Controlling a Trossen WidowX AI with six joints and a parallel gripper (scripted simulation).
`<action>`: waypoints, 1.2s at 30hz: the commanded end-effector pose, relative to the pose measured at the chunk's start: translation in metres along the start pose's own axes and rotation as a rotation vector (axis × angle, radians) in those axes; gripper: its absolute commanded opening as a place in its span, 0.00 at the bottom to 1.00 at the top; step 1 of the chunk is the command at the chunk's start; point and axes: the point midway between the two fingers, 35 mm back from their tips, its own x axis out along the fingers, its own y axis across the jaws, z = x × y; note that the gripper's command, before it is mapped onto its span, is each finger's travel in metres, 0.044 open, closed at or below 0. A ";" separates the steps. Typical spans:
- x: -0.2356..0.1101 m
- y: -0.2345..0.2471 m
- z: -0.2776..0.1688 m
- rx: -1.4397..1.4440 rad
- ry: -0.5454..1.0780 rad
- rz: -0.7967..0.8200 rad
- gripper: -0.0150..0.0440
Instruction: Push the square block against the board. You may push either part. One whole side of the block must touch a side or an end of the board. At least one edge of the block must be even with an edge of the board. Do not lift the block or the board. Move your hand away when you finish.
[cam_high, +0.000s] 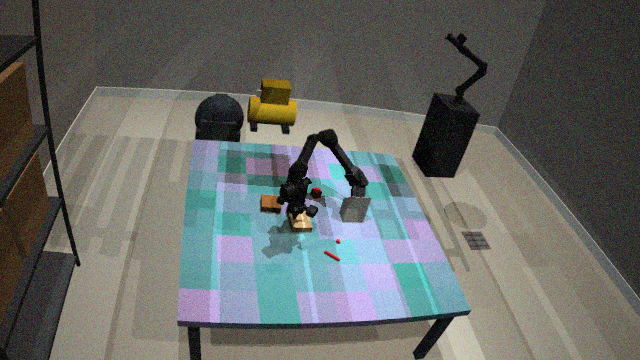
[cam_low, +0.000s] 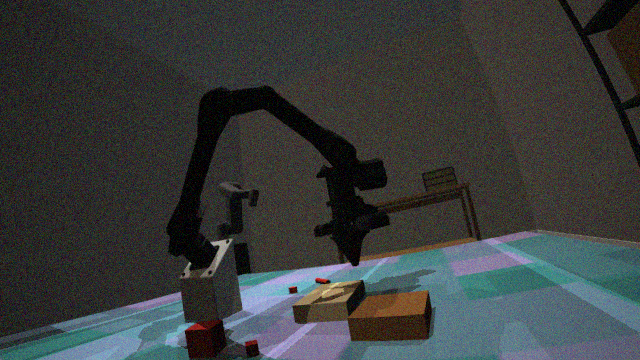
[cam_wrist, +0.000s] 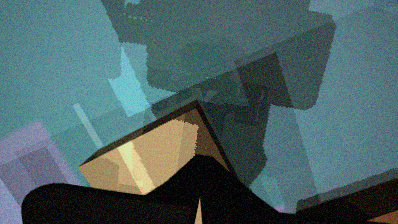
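Observation:
The square block (cam_high: 270, 203) (cam_low: 392, 314) is orange-brown and lies flat on the table. The board (cam_high: 303, 223) (cam_low: 327, 300) (cam_wrist: 150, 155) is light tan and lies close beside it at an angle; I cannot tell whether they touch. My gripper (cam_high: 298, 214) (cam_low: 354, 260) (cam_wrist: 202, 163) is shut and empty. It points down and hovers a little above the board's far part, off the table top. In the wrist view the black fingers cover the board's near end, and a corner of the block (cam_wrist: 387, 218) shows at the bottom right.
A red cube (cam_high: 316, 192) (cam_low: 205, 337) lies near the arm's grey base block (cam_high: 355, 209) (cam_low: 210, 295). Small red bits (cam_high: 338, 241) (cam_low: 293, 289) and a red stick (cam_high: 331, 255) (cam_low: 322, 280) lie on the checked table (cam_high: 320, 295).

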 end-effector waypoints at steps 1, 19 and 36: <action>0.002 0.010 0.011 -0.165 0.006 0.001 0.25; 0.006 0.036 0.036 -0.628 0.022 -0.008 0.25; 0.062 0.033 0.032 -0.628 0.024 -0.009 0.25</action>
